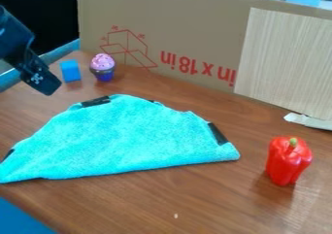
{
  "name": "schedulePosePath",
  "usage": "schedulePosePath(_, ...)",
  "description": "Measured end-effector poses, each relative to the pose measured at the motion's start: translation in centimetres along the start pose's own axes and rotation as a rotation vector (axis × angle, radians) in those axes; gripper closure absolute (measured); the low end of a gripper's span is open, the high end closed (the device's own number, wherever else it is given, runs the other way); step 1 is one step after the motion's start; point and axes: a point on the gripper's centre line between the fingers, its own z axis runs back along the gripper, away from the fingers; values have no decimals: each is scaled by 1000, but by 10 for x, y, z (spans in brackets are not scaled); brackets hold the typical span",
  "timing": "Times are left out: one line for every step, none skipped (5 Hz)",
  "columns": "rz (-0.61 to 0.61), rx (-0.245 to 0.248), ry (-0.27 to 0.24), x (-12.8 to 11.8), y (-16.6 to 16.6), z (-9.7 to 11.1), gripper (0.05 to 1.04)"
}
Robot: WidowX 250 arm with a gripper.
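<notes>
Cloth, turquoise and folded into a rough half-round, spreads over the middle of the tabletop, its straight fold towards the camera and dark patches along its rim. The end effector hangs at the upper left, near the blue block and beyond the cloth's curved side; whether it is wide or narrow I cannot tell.

A low sweep to the right could knock the block into the toy cupcake just beside it, and the cupcake, narrow at its foot, might topple. Pressing down on a cloth edge could bunch the layers or drag the whole piece askew.

Behind, the cardboard stands like a wall and limits reach that way. The cloth's left corner lies near the tabletop's front-left edge. Bare wood runs between its right corner and the upright red pepper, giving some room sideways.
</notes>
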Motion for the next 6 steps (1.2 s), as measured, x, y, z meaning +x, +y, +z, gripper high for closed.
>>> schedulePosePath(8,-6,-11,0,2,-19,84)
schedulePosePath(31,10,-25,4,9,-35,84)
schedulePosePath(29,40,-9,1,20,-50,84)
schedulePosePath(51,53,6,-2,32,-61,84)
schedulePosePath(65,53,19,-2,38,-75,83)
schedulePosePath(88,44,20,4,37,-80,84)
